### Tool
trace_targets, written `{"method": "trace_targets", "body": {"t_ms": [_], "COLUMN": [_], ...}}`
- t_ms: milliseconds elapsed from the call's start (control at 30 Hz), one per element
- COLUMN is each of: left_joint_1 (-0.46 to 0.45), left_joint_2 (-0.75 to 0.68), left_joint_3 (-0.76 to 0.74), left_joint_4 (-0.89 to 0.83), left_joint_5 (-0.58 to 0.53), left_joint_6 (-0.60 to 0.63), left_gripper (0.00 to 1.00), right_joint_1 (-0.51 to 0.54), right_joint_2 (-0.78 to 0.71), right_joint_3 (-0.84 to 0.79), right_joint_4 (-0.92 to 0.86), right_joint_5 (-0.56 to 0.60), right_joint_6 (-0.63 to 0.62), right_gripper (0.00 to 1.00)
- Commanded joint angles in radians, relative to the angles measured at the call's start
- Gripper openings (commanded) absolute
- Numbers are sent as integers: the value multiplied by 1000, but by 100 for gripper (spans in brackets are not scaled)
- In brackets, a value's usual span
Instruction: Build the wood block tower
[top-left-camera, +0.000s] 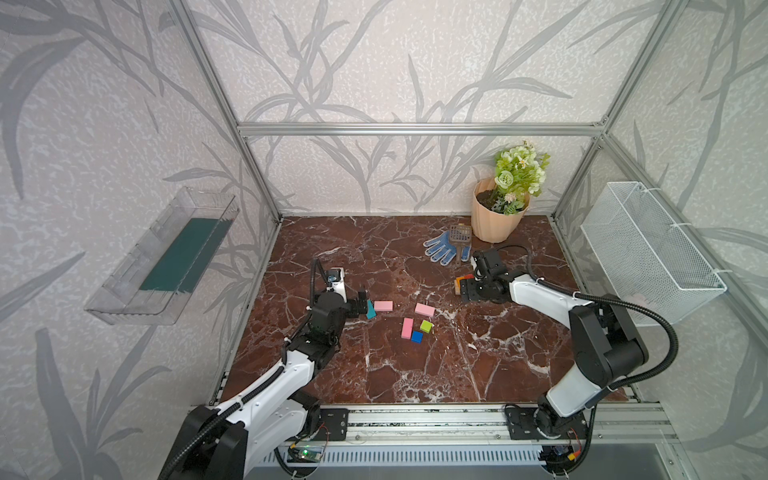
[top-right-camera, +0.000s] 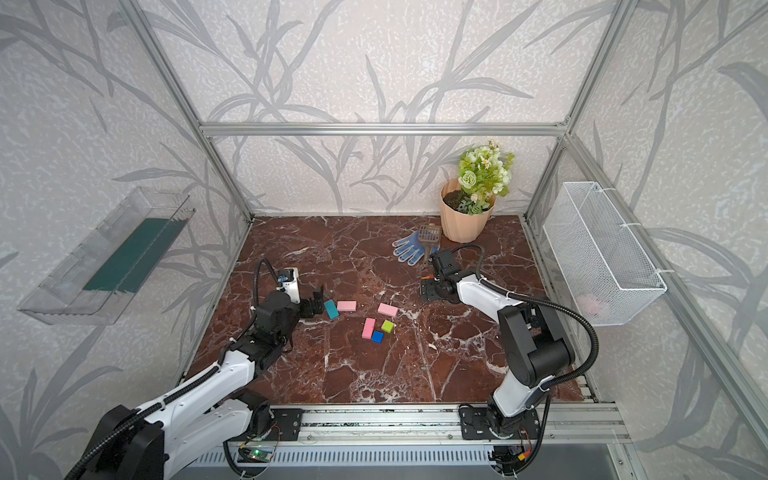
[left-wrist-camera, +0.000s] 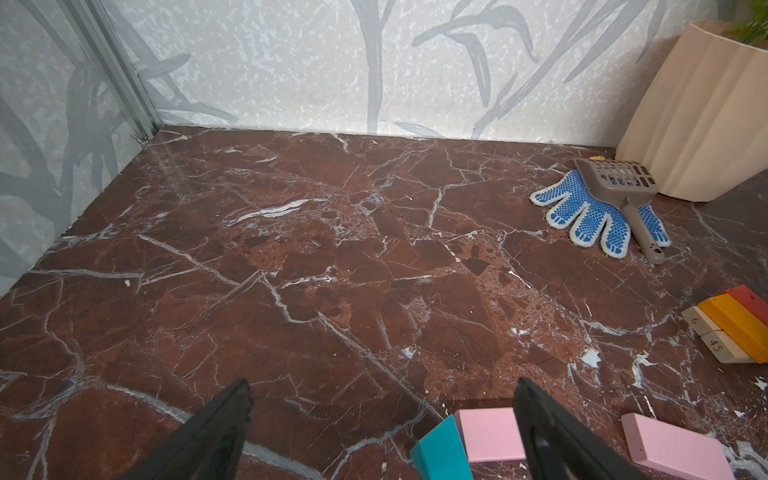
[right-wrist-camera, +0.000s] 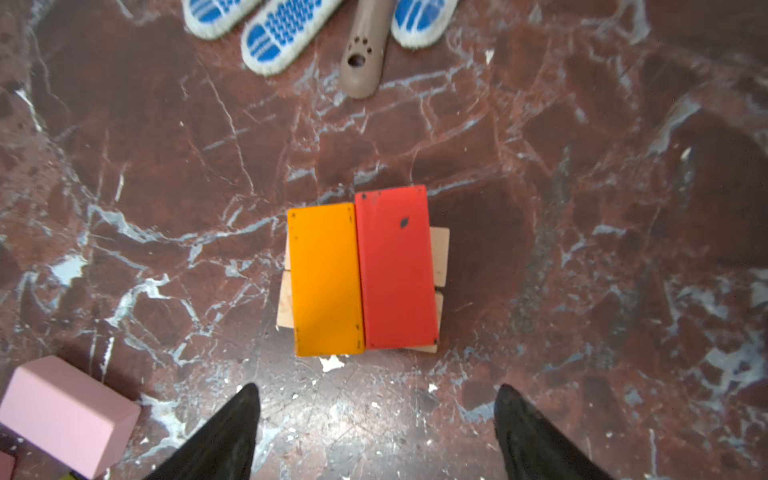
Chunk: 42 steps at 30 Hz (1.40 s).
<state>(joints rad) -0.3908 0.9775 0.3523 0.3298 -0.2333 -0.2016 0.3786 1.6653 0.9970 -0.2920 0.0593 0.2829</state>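
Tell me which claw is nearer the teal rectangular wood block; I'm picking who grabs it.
Left. The left claw sits open right beside the teal rectangular wood block; the right claw hangs open far off, near the stacked red rectangular wood block.

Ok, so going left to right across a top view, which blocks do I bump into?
teal block → pink block → second pink block → blue cube → tower. The green cube and third pink block sit one above the other, so I skip them.
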Motion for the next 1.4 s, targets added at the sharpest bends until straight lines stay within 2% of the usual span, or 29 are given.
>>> {"method": "trace_targets", "body": {"t_ms": [0, 200, 333, 767, 1367], "left_joint_1": [-5, -5, -6, -8, -9], "left_joint_2": [-3, 4, 6, 9, 15], "left_joint_3": [-9, -3, -3, -2, 3], "left_joint_4": [20, 20, 20, 20, 18], "left_joint_5": [2, 2, 2, 4, 2], "left_joint_6": [13, 14, 15, 16, 18], "left_gripper": [99, 99, 99, 99, 99], "right_joint_1": [-4, -8, -8, -18, -40], "right_joint_2": [-10, 6, 35, 163, 148], "right_joint_3": [5, 16, 42, 160, 129], "right_joint_4": [13, 5, 11, -76, -38], "right_joint_5": [21, 37, -10, -32, -127], "right_joint_6": [6, 17, -3, -10, -26], "right_gripper": [84, 74, 72, 71, 71]}}
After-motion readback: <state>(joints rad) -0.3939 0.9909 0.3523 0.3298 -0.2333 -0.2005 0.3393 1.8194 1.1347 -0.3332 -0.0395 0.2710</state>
